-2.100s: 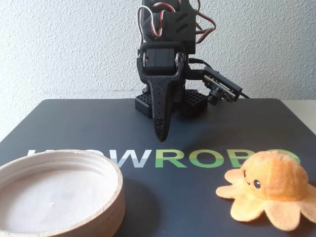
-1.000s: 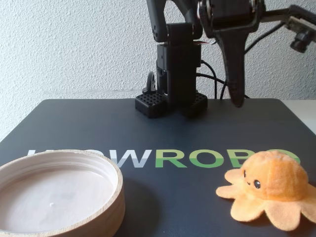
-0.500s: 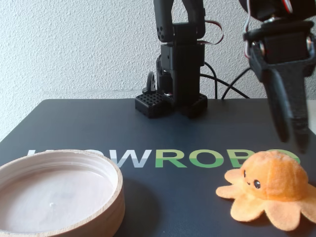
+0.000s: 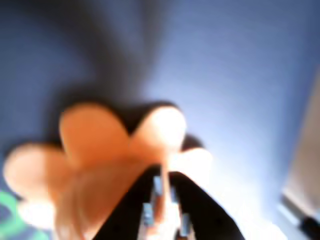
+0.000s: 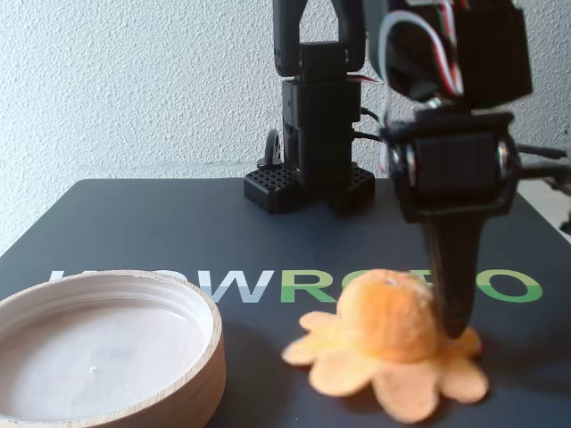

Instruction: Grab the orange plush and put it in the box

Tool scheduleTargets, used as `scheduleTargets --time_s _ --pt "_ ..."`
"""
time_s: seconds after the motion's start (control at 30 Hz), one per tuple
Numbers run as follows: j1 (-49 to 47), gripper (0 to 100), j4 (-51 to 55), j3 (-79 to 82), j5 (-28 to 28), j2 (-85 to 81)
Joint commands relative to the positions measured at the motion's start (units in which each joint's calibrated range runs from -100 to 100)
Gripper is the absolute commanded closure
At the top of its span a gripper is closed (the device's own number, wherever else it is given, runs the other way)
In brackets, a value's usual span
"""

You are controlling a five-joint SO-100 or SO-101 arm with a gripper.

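Observation:
The orange plush [image 5: 388,316] sits on the dark mat at the lower right of the fixed view, with its round head up and flat tentacles spread. My gripper [image 5: 453,325] comes down from above and presses against the right side of its head. In the wrist view the plush [image 4: 95,150] is a blurred orange shape filling the lower left. The black jaws of the gripper [image 4: 162,200] stand nearly together with a strip of orange pinched between them. The box [image 5: 205,330], a shallow round container with a wooden rim and pale inside, stands at the lower left, empty.
The arm's black base [image 5: 312,178] stands at the back middle of the mat, in front of a white textured wall. White and green lettering [image 5: 294,285] runs across the mat. A pale edge [image 4: 305,170] shows at the right of the wrist view.

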Motion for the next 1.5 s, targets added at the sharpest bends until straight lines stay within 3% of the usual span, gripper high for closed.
scheduleTargets --time_s 0.0,0.1,0.17,0.33,0.43,0.47,0.6,0.7,0.93,1.0,1.1,1.23,1.47 --pt "5.39 99 3.7 -8.52 8.01 -3.52" --pt "9.58 99 6.13 -11.87 14.15 -5.37" --pt "11.37 99 8.83 -13.42 14.36 -6.3" --pt "9.88 98 12.92 -13.23 10.06 -6.22" --pt "6.14 98 20.83 -17.13 4.29 -6.22" --pt "4.65 95 21.96 -17.4 2.98 -6.22" --pt "-1.4 62 26.92 -15.14 -2.95 -6.22" --pt "-1.26 58 22.49 -6.34 -4.79 -6.89" --pt "3.68 60 10.05 8.71 -4.52 -6.98" --pt "6.44 75 6.83 9.16 -4.31 -6.98" --pt "8.08 100 1.78 8.16 0.35 -7.06" --pt "7.41 98 1.69 5.53 2.82 -10.1" --pt "12.87 98 1.35 6.44 21.49 -25.1"
